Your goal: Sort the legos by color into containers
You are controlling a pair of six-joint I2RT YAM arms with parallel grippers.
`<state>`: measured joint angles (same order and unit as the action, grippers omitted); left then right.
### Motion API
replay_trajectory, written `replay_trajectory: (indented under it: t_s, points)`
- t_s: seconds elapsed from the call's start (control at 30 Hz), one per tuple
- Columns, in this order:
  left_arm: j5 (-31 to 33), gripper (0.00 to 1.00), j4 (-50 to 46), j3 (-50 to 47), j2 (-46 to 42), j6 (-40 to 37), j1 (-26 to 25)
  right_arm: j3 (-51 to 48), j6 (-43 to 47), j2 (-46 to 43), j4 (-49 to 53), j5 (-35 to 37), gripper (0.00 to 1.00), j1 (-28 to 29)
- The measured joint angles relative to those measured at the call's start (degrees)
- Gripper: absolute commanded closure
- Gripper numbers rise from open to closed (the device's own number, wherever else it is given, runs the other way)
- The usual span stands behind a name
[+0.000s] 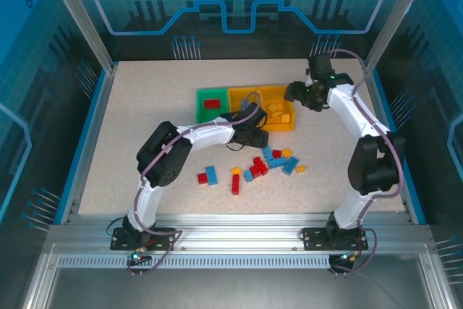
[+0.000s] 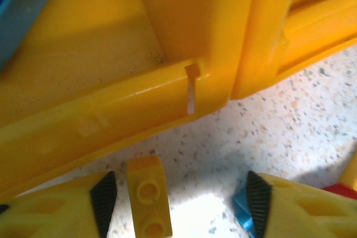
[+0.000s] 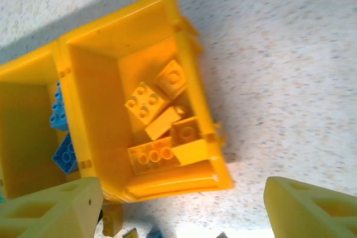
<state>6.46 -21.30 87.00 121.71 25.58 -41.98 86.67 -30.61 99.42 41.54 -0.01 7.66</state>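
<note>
Green bin (image 1: 212,104): leftmost of the joined row, holding a red brick (image 1: 212,103); we take it as the bin for red.

Middle bin (image 3: 28,132): orange-yellow, with blue bricks (image 3: 62,137) against its wall, so blue goes here.

Left gripper (image 2: 181,193): low over the table (image 1: 130,121) at six o'clock of the middle bin. Its jaws stand wide apart with nothing clamped. A yellow brick (image 2: 149,196) lies flat between the pads (image 2: 104,196), nearer the left one and, as far as we can tell, touching neither. We judge this is the approach for a grasp; the bin wall just beyond leaves little room.

Loose legos (image 1: 264,164): red, blue and yellow pieces scattered at five o'clock of the row, so much of the sorting is not yet done.

Right bin (image 3: 195,90): several yellow bricks (image 3: 159,121) piled inside. It sits at about one o'clock of the left gripper.

Right gripper (image 3: 184,199): above the right bin's three o'clock side, fingers spread wide and empty.
</note>
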Motion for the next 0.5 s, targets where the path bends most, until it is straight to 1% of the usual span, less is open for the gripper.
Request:
replay_trajectory:
  t_s: [0.1,0.17,0.4,0.5]
  points:
    - [0.42,0.55,-0.35,1.20,1.20,0.33,0.02,-2.10,0.28,-1.42,-0.37,0.00,0.23,-2.08]
    - [0.87,0.61,-1.22,1.97,1.53,0.09,0.02,-3.21,0.66,-1.49,-0.76,-0.02,0.22,-2.49]
    - [2.38,0.76,-3.32,3.93,3.58,0.31,0.02,-6.58,1.03,-1.60,-1.60,-0.20,0.22,-2.78]
    - [2.67,0.80,-3.34,3.93,3.50,0.44,0.02,-7.52,1.14,-1.95,-2.25,-0.26,0.22,-3.10]
